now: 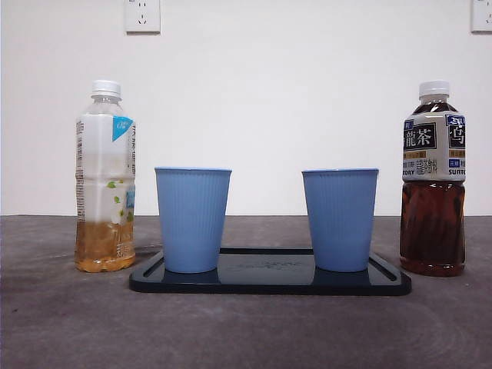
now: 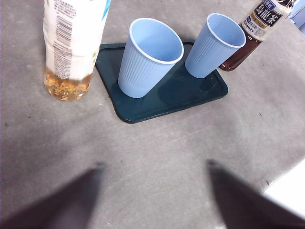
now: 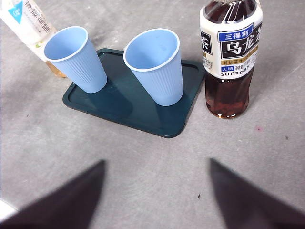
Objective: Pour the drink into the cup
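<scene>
Two blue ribbed cups [image 1: 192, 219] [image 1: 340, 219] stand upright and empty on a dark tray [image 1: 269, 280]. Left of the tray stands a capped bottle [image 1: 105, 177] with a little pale amber drink at its bottom. Right of the tray stands a capped bottle of dark tea [image 1: 433, 181], nearly full. My left gripper [image 2: 152, 195] hovers open over bare table, back from the pale bottle [image 2: 71, 45] and the left cup [image 2: 148, 57]. My right gripper [image 3: 155, 193] hovers open, back from the dark tea bottle [image 3: 230, 59] and the right cup [image 3: 157, 64]. Neither gripper shows in the front view.
The grey table [image 1: 246, 330] stretches in front of the tray. A white wall with two sockets [image 1: 142, 15] [image 1: 481, 15] rises behind. A pale table edge [image 2: 286, 191] shows near my left gripper.
</scene>
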Motion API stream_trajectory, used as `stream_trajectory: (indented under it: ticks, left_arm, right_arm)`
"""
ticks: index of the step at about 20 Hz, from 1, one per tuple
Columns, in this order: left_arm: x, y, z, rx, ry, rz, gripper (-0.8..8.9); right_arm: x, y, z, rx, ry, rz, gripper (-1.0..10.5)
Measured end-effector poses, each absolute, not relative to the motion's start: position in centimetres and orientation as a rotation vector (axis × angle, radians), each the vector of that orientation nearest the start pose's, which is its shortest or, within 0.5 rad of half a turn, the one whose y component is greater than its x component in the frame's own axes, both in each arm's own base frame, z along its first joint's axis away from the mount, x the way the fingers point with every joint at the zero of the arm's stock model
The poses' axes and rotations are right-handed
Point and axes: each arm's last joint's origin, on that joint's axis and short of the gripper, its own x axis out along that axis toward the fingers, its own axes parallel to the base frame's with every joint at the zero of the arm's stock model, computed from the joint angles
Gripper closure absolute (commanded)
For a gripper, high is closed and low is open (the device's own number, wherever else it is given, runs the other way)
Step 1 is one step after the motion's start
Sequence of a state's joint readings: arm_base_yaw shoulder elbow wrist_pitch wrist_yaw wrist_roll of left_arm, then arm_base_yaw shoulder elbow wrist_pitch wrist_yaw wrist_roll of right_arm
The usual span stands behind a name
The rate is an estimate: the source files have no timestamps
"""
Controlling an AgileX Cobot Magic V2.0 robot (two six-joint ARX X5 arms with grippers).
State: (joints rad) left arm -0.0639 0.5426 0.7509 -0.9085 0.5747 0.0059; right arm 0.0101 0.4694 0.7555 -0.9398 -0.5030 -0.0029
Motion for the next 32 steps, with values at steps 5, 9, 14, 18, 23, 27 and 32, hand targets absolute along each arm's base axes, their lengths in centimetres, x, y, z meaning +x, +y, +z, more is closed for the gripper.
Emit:
stream_trajectory:
  ticks: [5,9,14,18,23,27,32]
  left_arm:
    - [9.0,-2.2,29.0,-0.174,0.687,-0.614,3.68]
    - [9.1,-2.2,29.0,-0.174,0.685,-0.614,3.68]
    - [9.1,-2.2,29.0,-0.172,0.680,-0.614,3.68]
    - [9.1,-2.2,29.0,-0.172,0.680,-0.614,3.68]
    - [9.1,-2.2,29.1,-0.171,0.676,-0.615,3.68]
    - [9.1,-2.2,29.1,-0.171,0.676,-0.615,3.68]
    - [9.1,-2.2,29.1,-0.171,0.676,-0.615,3.68]
  right_arm:
    - [7.7,1.5,29.3,0.161,0.639,0.494,5.4]
    - [7.9,1.5,29.4,0.182,0.616,0.482,5.4]
    - [10.2,1.6,26.1,0.277,0.566,0.461,5.1]
    - [11.6,1.9,22.4,0.338,0.528,0.400,5.0]
    - [12.9,2.4,19.7,0.344,0.438,0.341,5.0]
    - [14.1,2.9,18.4,0.321,0.393,0.307,5.0]
    - [16.4,3.2,18.0,0.292,0.339,0.300,5.0]
